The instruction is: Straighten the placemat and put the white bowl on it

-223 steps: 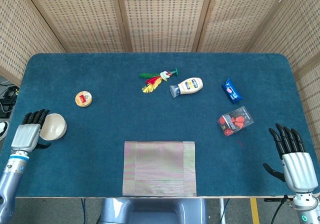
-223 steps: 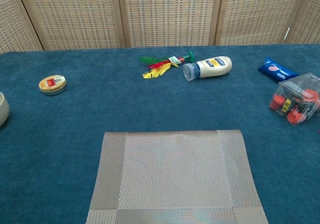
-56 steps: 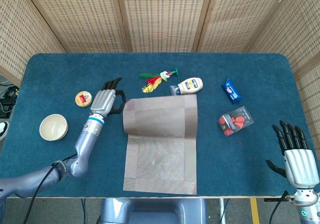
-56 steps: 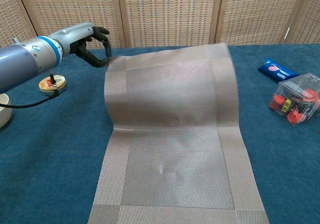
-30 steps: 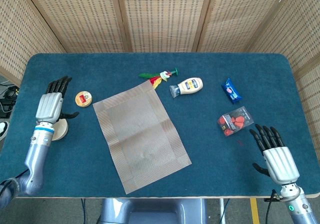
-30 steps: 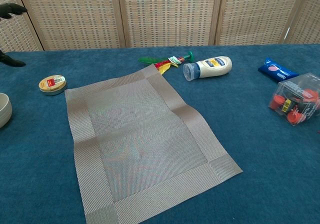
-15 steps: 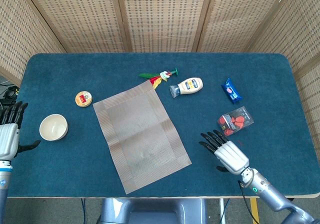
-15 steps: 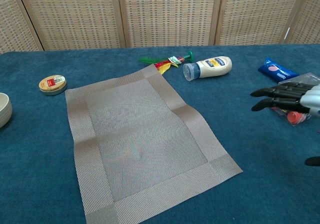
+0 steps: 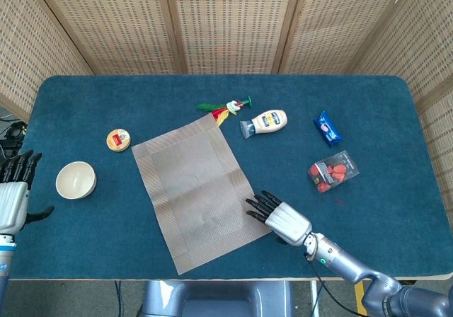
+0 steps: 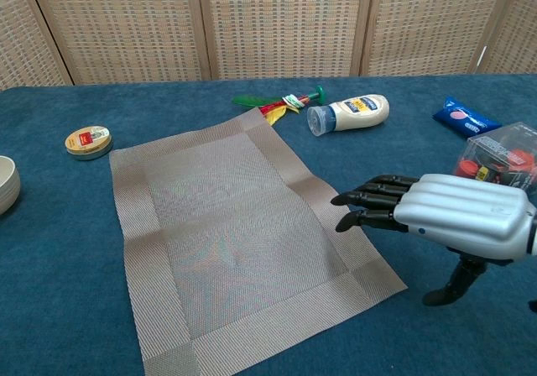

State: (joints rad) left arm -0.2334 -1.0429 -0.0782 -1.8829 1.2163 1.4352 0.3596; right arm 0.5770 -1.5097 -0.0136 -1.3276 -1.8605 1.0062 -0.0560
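Note:
The grey woven placemat [image 9: 197, 189] [image 10: 231, 237] lies unfolded and skewed on the blue table, its far corner by the feathered toy. The white bowl [image 9: 76, 180] [image 10: 5, 185] stands off the mat at the table's left. My right hand [image 9: 281, 218] [image 10: 453, 212] hovers flat and open over the mat's near right corner, fingers stretched toward the mat and holding nothing. My left hand [image 9: 14, 193] is open at the left table edge, a little left of the bowl; the chest view does not show it.
A round tin [image 9: 118, 139] sits beyond the bowl. At the back lie a feathered toy [image 9: 223, 110], a mayonnaise bottle [image 9: 265, 122] and a blue packet [image 9: 328, 128]. A clear box of red pieces [image 9: 333, 170] is right of the mat.
The folded mat was opened out by my left hand and now lies skewed. My left hand has drawn back to the table's left edge. My right hand has moved left to the mat's near right corner.

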